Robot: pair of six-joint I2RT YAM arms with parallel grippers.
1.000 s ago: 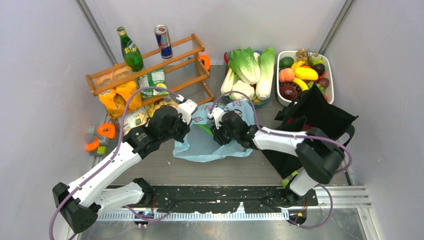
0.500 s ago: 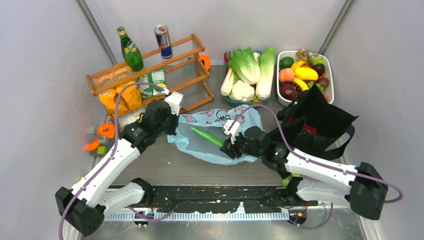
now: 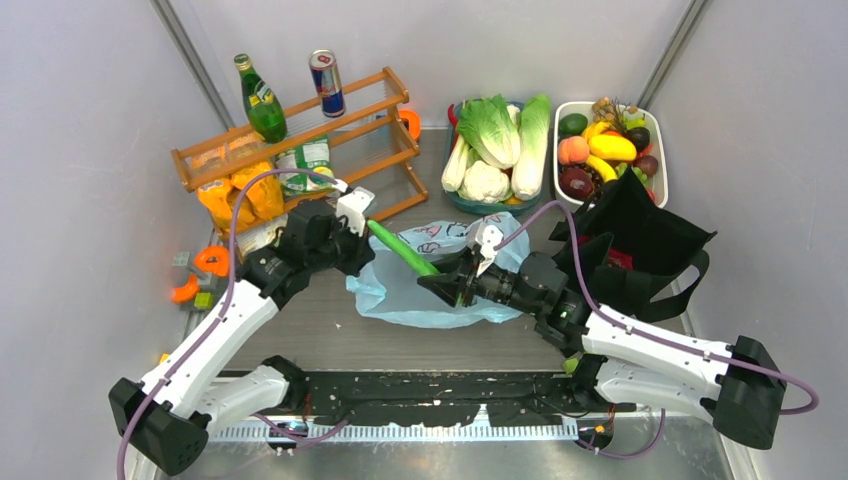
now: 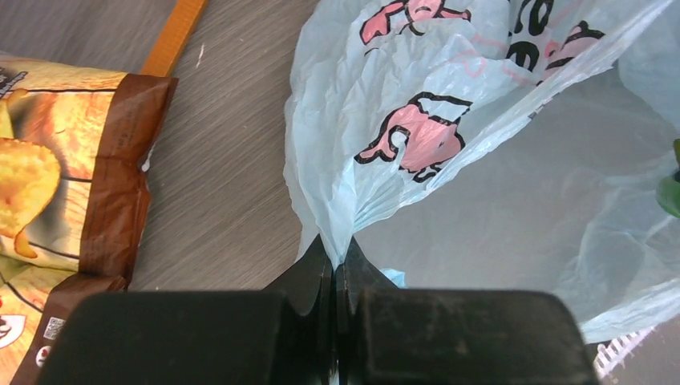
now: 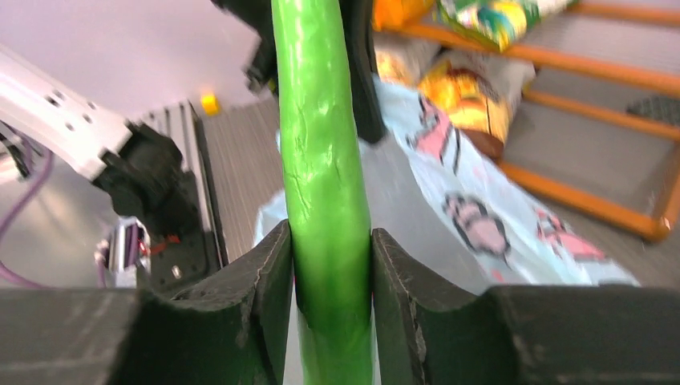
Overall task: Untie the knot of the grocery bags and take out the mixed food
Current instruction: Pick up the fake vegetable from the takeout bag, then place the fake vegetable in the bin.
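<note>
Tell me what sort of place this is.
Probably a robot-lab test cell staged as a grocery corner: plain grey walls box in the table, two robot arms are bolted at its near edge, and toy-looking vegetables and fruit sit beside a wooden rack.

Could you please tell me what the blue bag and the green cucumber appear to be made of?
Bag: thin, half-clear plastic film, slightly glossy; it pleats finely where the left fingers pinch it. Cucumber: probably moulded plastic or rubber, shiny; even green with bright highlights and faint creases, so likely a toy.
</note>
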